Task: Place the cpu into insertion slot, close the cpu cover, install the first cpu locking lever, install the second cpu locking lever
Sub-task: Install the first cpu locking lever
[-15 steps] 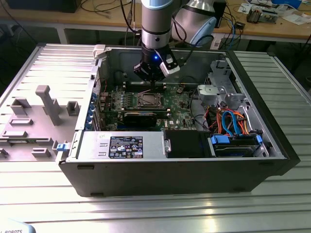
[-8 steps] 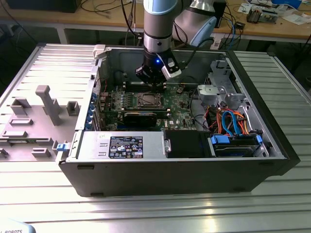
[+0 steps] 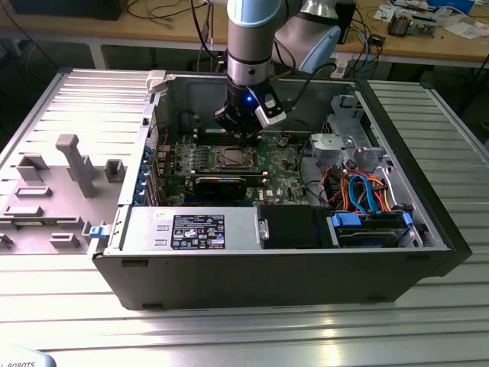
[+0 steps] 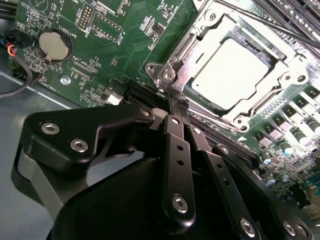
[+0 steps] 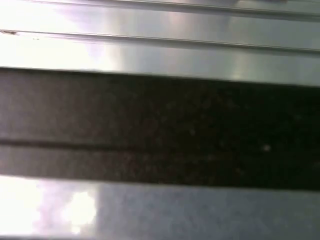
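Note:
The cpu [image 4: 231, 70], a pale silvery square, lies flat in the insertion slot [image 4: 165, 75] on the green motherboard [image 4: 125, 40]. The cpu cover [image 4: 281, 82], a silvery frame, is down around the chip. My gripper [image 4: 173, 100] is shut, and its black fingers [image 4: 176, 150] meet in a point right at the socket's near corner. I cannot tell whether anything is pinched between them. A thin dark rod [image 4: 272, 24] runs along the socket's far side. In the exterior view my gripper [image 3: 243, 128] hangs just behind the socket [image 3: 231, 158], inside the open computer case [image 3: 267, 267].
A coin battery [image 4: 52, 46] and long black slots [image 4: 150, 95] sit close to the fingers. The case holds a silver-grey power supply [image 3: 199, 229], a graphics card [image 3: 221, 183], and a drive cage with orange and blue cables [image 3: 363, 191]. Grey fixtures [image 3: 72, 164] stand on the ribbed table at the exterior view's left.

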Robot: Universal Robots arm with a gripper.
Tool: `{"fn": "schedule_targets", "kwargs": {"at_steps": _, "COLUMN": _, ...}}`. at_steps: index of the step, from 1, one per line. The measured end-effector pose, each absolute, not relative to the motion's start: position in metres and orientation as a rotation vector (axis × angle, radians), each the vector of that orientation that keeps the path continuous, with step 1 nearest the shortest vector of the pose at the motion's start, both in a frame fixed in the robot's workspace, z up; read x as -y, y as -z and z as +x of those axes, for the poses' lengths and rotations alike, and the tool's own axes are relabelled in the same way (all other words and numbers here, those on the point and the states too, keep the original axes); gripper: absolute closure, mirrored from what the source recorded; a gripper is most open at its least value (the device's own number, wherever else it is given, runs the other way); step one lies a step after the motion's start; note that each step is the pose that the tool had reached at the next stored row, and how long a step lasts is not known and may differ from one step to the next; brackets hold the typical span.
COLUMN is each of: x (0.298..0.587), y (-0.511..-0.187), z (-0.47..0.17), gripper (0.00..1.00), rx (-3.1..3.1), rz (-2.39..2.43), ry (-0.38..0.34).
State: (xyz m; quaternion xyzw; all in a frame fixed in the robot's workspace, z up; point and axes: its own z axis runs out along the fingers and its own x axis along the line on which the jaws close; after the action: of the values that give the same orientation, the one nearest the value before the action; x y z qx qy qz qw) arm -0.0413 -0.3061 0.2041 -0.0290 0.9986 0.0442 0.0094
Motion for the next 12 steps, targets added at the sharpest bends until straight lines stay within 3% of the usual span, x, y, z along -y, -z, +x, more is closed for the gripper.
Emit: {"fn": "schedule_targets", "kwargs": {"at_steps": 12, "x": 0.3061, "y": -0.2052, "z": -0.0412, "gripper": 0.89, "rx": -3.118, "rz": -0.091, "ry": -0.138}}
